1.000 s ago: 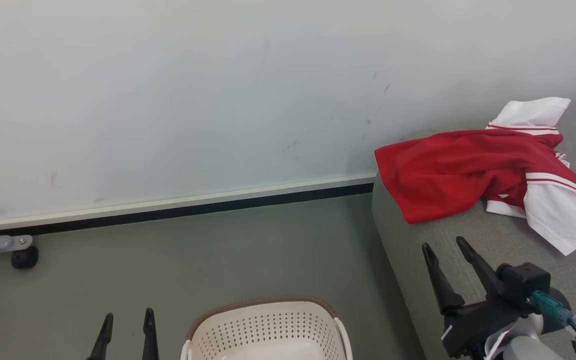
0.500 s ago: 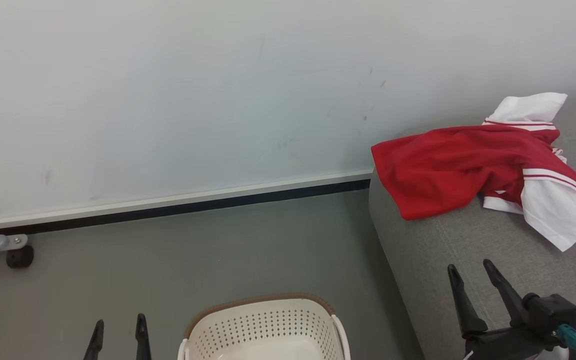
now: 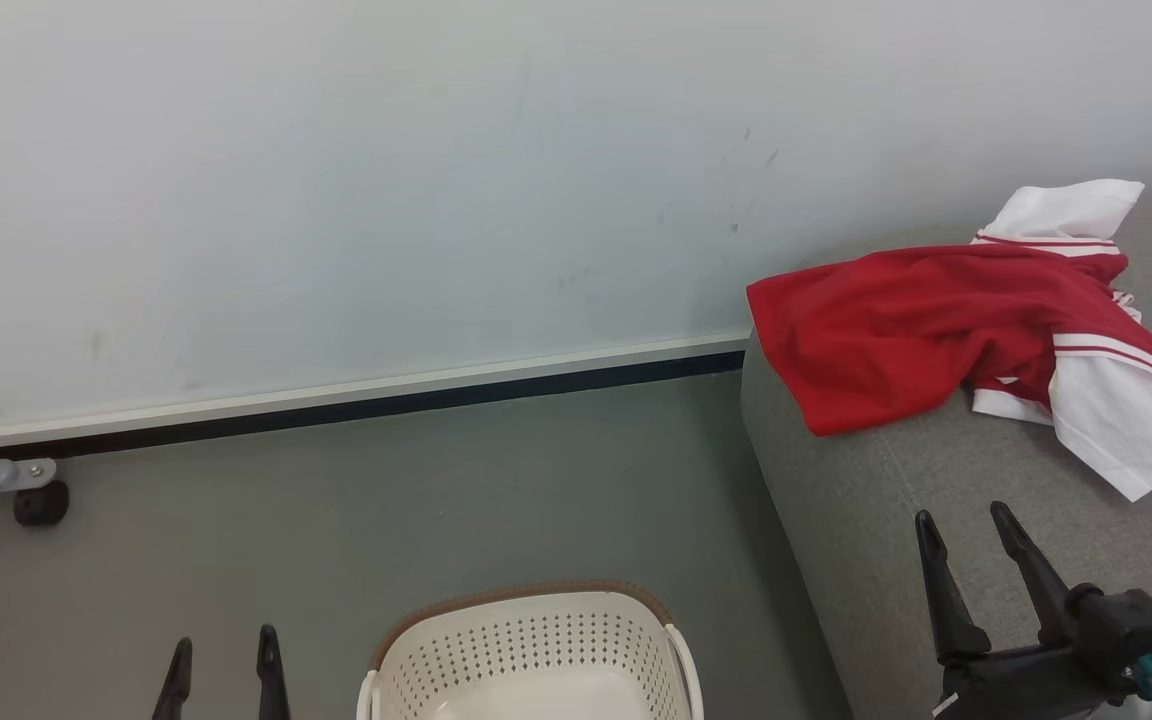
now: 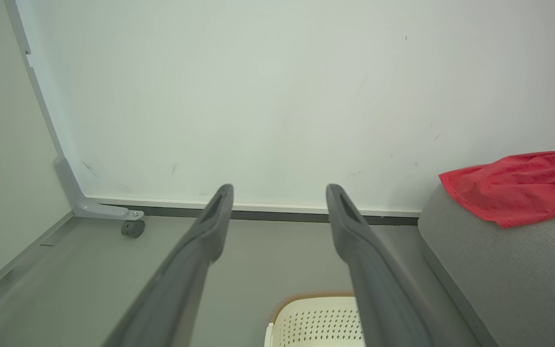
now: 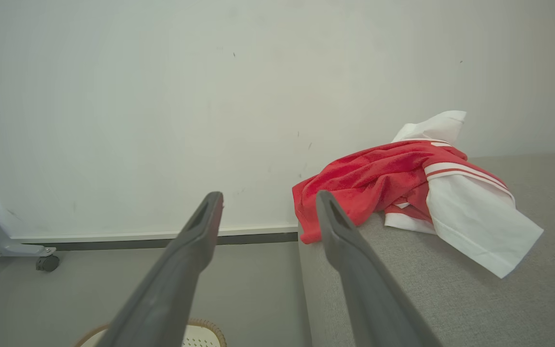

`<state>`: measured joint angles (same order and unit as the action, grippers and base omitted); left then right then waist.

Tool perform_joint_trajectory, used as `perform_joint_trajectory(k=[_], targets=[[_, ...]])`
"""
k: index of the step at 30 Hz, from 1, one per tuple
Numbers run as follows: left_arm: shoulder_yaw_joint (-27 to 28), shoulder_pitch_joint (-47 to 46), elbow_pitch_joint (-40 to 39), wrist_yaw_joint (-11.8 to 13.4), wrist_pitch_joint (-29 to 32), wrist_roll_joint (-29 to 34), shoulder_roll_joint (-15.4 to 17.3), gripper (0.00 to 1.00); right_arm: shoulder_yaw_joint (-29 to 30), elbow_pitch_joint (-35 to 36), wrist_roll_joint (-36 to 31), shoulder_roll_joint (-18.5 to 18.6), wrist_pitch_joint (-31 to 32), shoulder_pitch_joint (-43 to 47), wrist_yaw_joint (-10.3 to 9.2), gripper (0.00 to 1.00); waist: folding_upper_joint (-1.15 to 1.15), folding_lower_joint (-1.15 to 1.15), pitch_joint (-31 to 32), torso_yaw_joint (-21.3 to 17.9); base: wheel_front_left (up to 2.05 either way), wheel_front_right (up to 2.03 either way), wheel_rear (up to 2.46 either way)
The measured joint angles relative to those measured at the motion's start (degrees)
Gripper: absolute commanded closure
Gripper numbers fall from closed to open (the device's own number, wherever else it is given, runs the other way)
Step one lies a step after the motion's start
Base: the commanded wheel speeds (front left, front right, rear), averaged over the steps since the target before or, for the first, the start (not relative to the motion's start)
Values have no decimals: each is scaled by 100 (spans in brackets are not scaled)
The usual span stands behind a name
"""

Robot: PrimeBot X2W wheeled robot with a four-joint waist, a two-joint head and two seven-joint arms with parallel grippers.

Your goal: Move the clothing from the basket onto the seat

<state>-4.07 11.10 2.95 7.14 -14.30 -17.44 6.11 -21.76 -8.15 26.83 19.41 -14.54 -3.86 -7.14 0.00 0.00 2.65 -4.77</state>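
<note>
Clothing: you have the clothing (image 3: pixel 936 330) lying on the seat (image 3: pixel 896 500), at its far left corner. A red hem hangs just over the edge towards the open floor. Nothing grips it, so it reads as set down and let go.
Clothing fabric: soft red knit, crumpled into loose folds. The white sleeves carry thin red stripes; one lies flat to the near right and one is bunched at the far side.
Seat: light grey woven upholstery with a rounded corner and a broad, flat top. It carries the heap without any help from you.
Right gripper: your right gripper (image 3: pixel 961 512) hangs over the near part of the seat, apart from the clothing. Its jaws are spread and empty.
Basket: the basket (image 3: pixel 516 594) stands on the floor (image 3: pixel 436 500), near and to the left of the seat. It is cream perforated plastic with a brown woven-look rim. The part of its inside you can see holds no garment; its near half is cut off.
Left gripper: your left gripper (image 3: pixel 223 640) sits high over the floor, left of the basket, jaws spread and holding nothing.
Progress: the move looks finished, unless something lies in the basket's hidden half.
Surroundings: a pale smooth wall (image 3: pixel 336 200) with a dark skirting strip, and a small black caster (image 3: pixel 40 503) at the far left.
</note>
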Motion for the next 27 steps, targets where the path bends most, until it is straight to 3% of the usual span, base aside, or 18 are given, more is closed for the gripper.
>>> perform_joint_trajectory(k=[1,2,12,27], targets=[[2,1,-2,0,0,8,0,0,27,22,-45,-11,0,1,0,0,0,0,-3,8,0,0,0],[2,1,-9,0,0,16,0,100,48,38,-85,-22,-1,4,0,100,0,0,-6,17,0,0,0],[-15,66,386,-60,92,-143,-91,100,76,-307,102,-288,124,297,62,100,0,0,-18,33,0,0,0],[151,-126,544,-267,421,-1374,-122,100,535,-387,1116,-510,479,240,263,100,0,0,-62,112,0,0,0]])
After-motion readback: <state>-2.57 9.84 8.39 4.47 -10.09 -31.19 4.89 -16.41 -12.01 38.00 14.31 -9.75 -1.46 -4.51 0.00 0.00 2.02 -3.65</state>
